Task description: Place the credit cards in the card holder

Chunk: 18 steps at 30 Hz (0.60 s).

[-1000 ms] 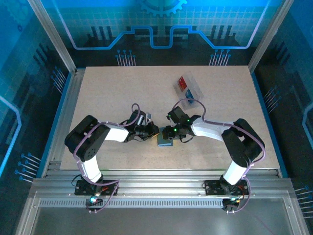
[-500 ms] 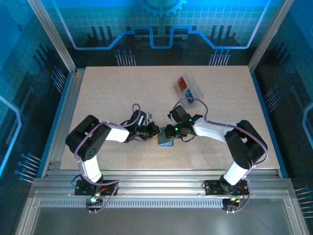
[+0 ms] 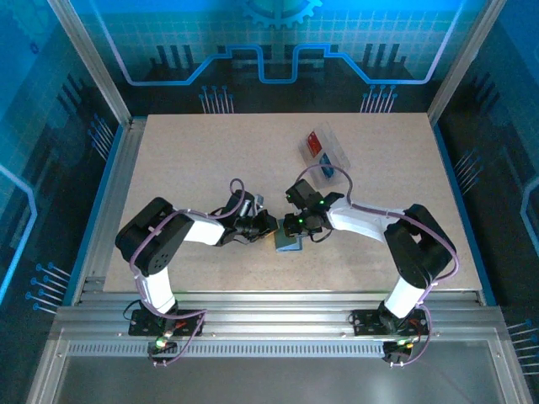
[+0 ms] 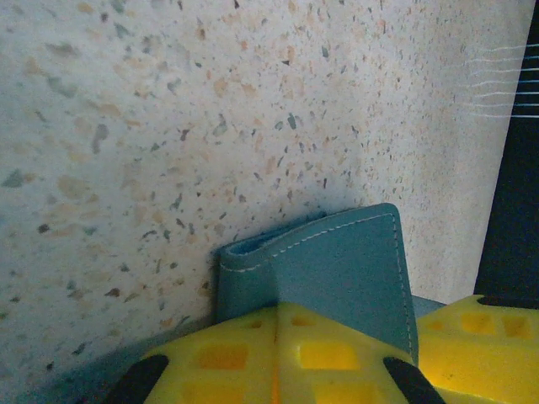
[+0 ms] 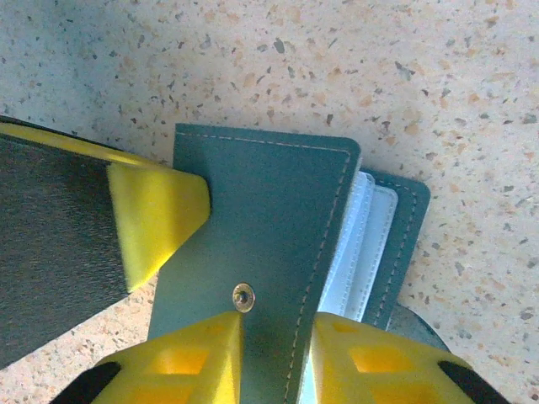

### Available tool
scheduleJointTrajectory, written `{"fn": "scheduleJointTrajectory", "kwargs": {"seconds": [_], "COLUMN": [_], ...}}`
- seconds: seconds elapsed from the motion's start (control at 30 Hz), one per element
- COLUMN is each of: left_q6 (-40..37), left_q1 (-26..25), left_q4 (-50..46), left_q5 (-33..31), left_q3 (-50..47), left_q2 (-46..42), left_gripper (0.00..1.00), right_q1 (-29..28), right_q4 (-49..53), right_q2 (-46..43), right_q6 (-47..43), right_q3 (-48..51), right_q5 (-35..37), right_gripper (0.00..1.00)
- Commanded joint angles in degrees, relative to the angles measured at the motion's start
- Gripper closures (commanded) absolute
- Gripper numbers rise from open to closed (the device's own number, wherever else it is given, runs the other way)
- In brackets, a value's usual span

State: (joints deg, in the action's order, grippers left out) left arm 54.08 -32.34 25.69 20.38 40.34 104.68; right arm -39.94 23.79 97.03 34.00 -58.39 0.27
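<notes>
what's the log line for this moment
left gripper shut on wallet | right gripper open over wallet | wallet ajar | cards in tray

Teal-grey card holder point(image 5: 253, 210), edged in pale stitching and set with a brass-coloured snap point(image 5: 243, 296), shows white and clear inner sleeves point(image 5: 360, 244) against the table point(image 5: 438, 76), beige and flecked with grey, brown and orange. Fingers point(image 5: 194, 353) of the right gripper point(image 5: 276, 345) are bright yellow, as are the fingers point(image 4: 337, 362) of the left gripper point(image 3: 269, 227). Both arms point(image 3: 362, 220) are white and black, trailing lilac cables. A red card point(image 3: 315, 141) bears a white mark. Blue-lit wall panels point(image 3: 269, 50) carry grid and circuit lines.
</notes>
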Motion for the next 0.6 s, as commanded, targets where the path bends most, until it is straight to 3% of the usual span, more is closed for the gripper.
{"fn": "scheduleJointTrajectory", "kwargs": {"seconds": [0.0, 0.27, 0.57], "left_q6": [-0.35, -0.10, 0.42], "left_q1": [-2.26, -2.21, -2.23], "left_q4": [-12.90, -12.52, -11.98], "left_q5": [-1.44, -1.66, -2.10], "left_q3": [-2.37, -2.63, -3.25], "left_q2": [5.18, 5.53, 5.61], "left_gripper": [0.91, 0.92, 0.92], "right_q1": [-1.10, -2.03, -2.17], "right_q4": [2.45, 3.37, 2.24], "right_q2": [1.22, 1.99, 2.05], "right_q6": [-0.83, -0.86, -0.45], "right_q3": [-2.55, -3.77, -3.81], "right_q5": [3.15, 3.89, 1.87], "right_gripper": [0.67, 0.62, 0.63]}}
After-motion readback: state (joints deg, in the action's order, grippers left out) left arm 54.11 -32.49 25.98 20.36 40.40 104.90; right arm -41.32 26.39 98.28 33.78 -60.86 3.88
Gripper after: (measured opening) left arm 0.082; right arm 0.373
